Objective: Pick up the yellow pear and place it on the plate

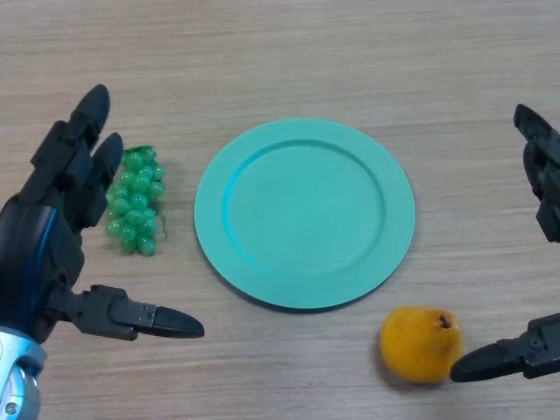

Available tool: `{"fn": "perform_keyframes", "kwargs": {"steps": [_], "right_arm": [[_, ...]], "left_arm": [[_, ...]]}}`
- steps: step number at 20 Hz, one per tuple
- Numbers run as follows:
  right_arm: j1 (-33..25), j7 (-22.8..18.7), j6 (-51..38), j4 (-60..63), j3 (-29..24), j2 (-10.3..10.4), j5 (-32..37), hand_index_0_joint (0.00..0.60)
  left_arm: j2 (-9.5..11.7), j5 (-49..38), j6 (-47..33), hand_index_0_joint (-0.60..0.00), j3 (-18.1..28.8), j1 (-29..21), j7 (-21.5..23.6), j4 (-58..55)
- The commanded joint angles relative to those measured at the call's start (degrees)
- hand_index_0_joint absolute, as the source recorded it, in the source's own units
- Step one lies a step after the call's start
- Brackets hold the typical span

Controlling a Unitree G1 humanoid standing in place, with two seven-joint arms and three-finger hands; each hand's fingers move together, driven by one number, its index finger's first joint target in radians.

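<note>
Green grapes [136,201] beside left hand [44,236], clear of pear [420,343]; both hands' fingers spread wide, right hand [538,262] included

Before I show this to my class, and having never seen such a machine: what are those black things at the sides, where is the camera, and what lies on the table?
The picture comes from a camera on a humanoid robot's head, looking down at a wooden table. The black shapes are its own hands: the left hand and the right hand, both open and holding nothing. On the table lie a round turquoise plate, bare, a bunch of green grapes beside the left hand, and a yellow pear, its right side next to the right hand's thumb.
</note>
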Motion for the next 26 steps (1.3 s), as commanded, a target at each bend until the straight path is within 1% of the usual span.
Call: {"fn": "perform_keyframes", "kwargs": {"steps": [1,3,5,6,7,9,10,12,16,17,19,20,21,23,24,25,26], "right_arm": [[-1.0,-1.3,-9.6,-2.5,-1.4,-1.2,-0.2,0.000],[-1.2,-1.2,-9.1,-2.6,-1.2,-1.3,-0.4,0.000],[-0.7,-0.6,-10.9,-0.5,-0.6,-1.0,0.4,0.000],[-0.1,-0.4,-13.2,2.1,-0.3,-0.9,0.9,0.000],[0.2,-0.9,-17.8,6.4,0.1,-0.7,0.0,0.000],[0.3,-4.0,-27.8,16.6,1.1,-0.5,-1.3,0.000],[-0.2,-6.3,-32.5,22.0,1.7,-0.7,-1.7,0.000],[-1.7,-10.5,-39.1,30.8,2.7,-1.1,-3.2,0.000],[-4.4,-16.9,-45.8,44.3,6.0,-1.1,-7.1,0.000],[-4.7,-17.6,-46.2,46.2,6.6,-1.0,-7.5,0.000],[-6.0,-19.1,-48.5,52.5,8.1,-0.5,-6.1,0.000],[-6.9,-20.7,-49.0,56.2,8.4,-0.1,-5.4,0.000],[-6.9,-21.8,-47.9,56.9,8.4,0.1,-5.2,0.000],[-6.7,-22.6,-47.3,57.3,8.6,0.0,-6.3,0.200],[-6.3,-23.2,-46.8,57.3,8.7,-0.1,-7.4,0.351],[-6.0,-23.7,-46.1,56.7,8.9,-0.1,-8.0,0.450],[-5.1,-23.8,-43.6,54.0,9.1,-0.3,-8.8,0.600]], "left_arm": [[1.1,1.7,-10.5,0.000,1.3,-0.8,0.0,-1.7],[1.3,1.5,-10.5,0.000,1.7,-0.9,0.1,-1.8],[1.4,1.5,-10.0,0.000,2.0,-1.0,-0.1,-2.1],[1.4,1.5,-10.0,0.000,2.0,-1.0,-0.3,-1.9],[1.3,1.6,-10.6,0.000,2.0,-0.8,-0.4,-1.5],[1.3,1.6,-11.5,0.000,2.4,-0.7,-0.2,-1.2],[1.3,1.8,-11.8,0.000,2.5,-0.8,-0.1,-1.0],[1.2,1.9,-12.2,0.000,2.5,-0.4,-0.2,-0.8],[1.4,2.9,-13.1,0.000,2.7,-0.7,0.5,-0.1],[1.4,3.1,-13.1,0.000,2.8,-0.8,0.4,-0.1],[1.5,3.0,-13.5,0.000,3.1,-0.8,0.2,0.1],[1.4,2.9,-13.9,0.000,3.2,-0.7,0.3,0.5],[1.4,3.2,-13.9,0.000,3.2,-0.7,0.6,0.7],[1.4,3.1,-14.2,0.000,3.2,-0.7,0.8,1.0],[1.3,3.0,-14.5,0.000,3.1,-0.6,1.0,1.3],[1.3,2.9,-14.8,0.000,3.1,-0.5,1.2,1.7],[1.4,3.2,-14.9,0.000,3.3,-0.4,1.5,2.2]]}}
